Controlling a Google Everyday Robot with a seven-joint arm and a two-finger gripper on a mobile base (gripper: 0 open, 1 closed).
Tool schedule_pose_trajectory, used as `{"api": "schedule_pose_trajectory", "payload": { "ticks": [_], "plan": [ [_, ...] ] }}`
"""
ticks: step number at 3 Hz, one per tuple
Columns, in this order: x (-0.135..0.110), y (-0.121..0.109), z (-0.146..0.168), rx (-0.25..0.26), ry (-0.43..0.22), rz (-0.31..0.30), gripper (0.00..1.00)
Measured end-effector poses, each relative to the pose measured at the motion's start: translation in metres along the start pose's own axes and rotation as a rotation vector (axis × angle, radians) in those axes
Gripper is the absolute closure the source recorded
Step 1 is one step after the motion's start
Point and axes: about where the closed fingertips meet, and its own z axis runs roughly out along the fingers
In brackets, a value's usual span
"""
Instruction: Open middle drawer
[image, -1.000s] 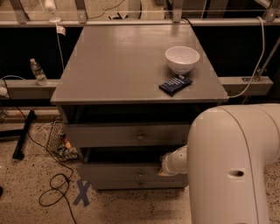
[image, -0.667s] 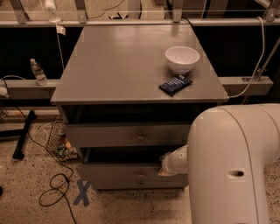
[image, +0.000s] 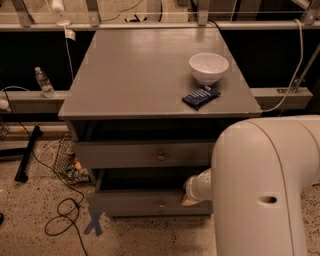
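Note:
The grey cabinet (image: 150, 80) shows three drawer fronts below its top, the lowest barely visible. The upper visible one, wide and shallow with a small round knob (image: 160, 156), is the top drawer (image: 130, 154). It stands out a little, with a dark gap above it. The top drawer is in plain view under the cabinet top. The narrower middle drawer (image: 135, 204) is below, with its own knob (image: 161, 205). My gripper (image: 188, 195) reaches left from the big white arm (image: 265, 190). It sits in the dark gap under the top drawer, right of centre, at the middle drawer's upper edge.
A white bowl (image: 208, 67) and a dark blue packet (image: 200, 96) lie on the cabinet top at the right. A water bottle (image: 43, 81) stands on a ledge at the left. Cables (image: 62, 215) and a blue tape cross (image: 93, 222) are on the floor at the left.

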Motion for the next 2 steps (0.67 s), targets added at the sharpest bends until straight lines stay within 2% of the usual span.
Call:
{"api": "schedule_pose_trajectory", "payload": {
  "ticks": [1, 2],
  "plan": [
    [0.0121, 0.0385, -0.0118, -0.028, 0.006, 0.020, 1.00],
    [0.0121, 0.0386, -0.0119, -0.028, 0.006, 0.021, 1.00]
  ]
}}
